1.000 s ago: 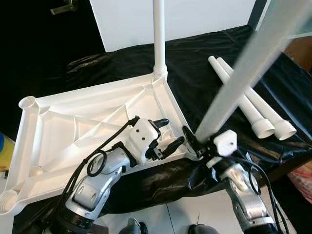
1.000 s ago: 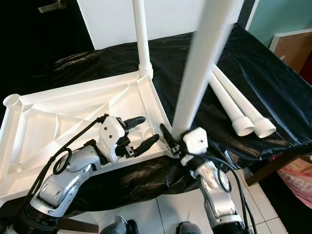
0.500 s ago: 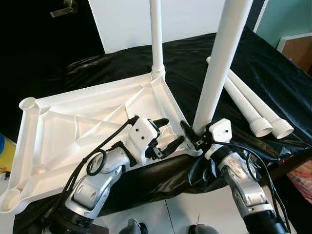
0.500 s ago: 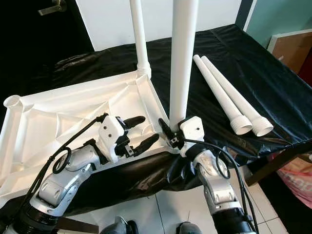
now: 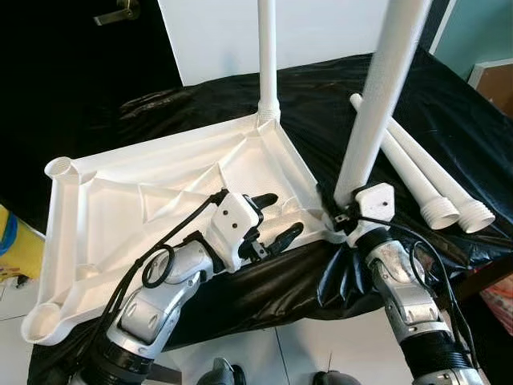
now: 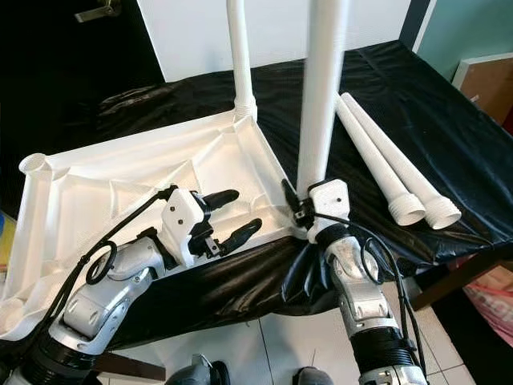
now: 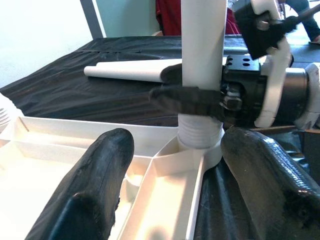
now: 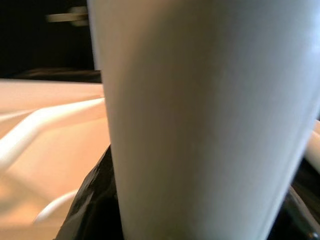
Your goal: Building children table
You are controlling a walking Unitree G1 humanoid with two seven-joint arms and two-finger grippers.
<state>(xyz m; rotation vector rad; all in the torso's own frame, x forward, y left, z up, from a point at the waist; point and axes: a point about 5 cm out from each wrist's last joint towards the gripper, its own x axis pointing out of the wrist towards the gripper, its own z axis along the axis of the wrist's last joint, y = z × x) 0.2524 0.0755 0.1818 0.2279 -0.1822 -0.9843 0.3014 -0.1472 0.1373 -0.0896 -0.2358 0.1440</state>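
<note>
Leg (image 6: 321, 96): long white plastic tube, hollow by the look of the spare ones, so judge it light and stiff but top-heavy once upright, and smooth enough to slip or twist in a pinch. You have it low down, just above the ribbed end; that is the right place, close to the socket, where a small tilt is easiest to correct.

Right end effector (image 6: 300, 210): clenched on the leg near its foot, wrist close to the near right corner of the tabletop (image 6: 104, 192), forearm rising from below the counter edge. The left wrist view has the ribbed end standing in the corner socket (image 7: 200, 150), nearly plumb; how deep it sits I can't tell.

Tabletop lies upside down on the black-draped counter (image 6: 433, 128), ribs up. Thin moulded plastic: expect it to slide or flex if you lean hard.

Left end effector (image 5: 272, 216): released, fingers spread, hovering over the near edge of the tabletop just left of that socket, elbow bent, forearm reaching in from the near left. Well placed to pin the tabletop down.

One leg (image 5: 267, 56) already stands at the far right corner. Two spare legs (image 5: 425, 172) lie side by side to the right.
</note>
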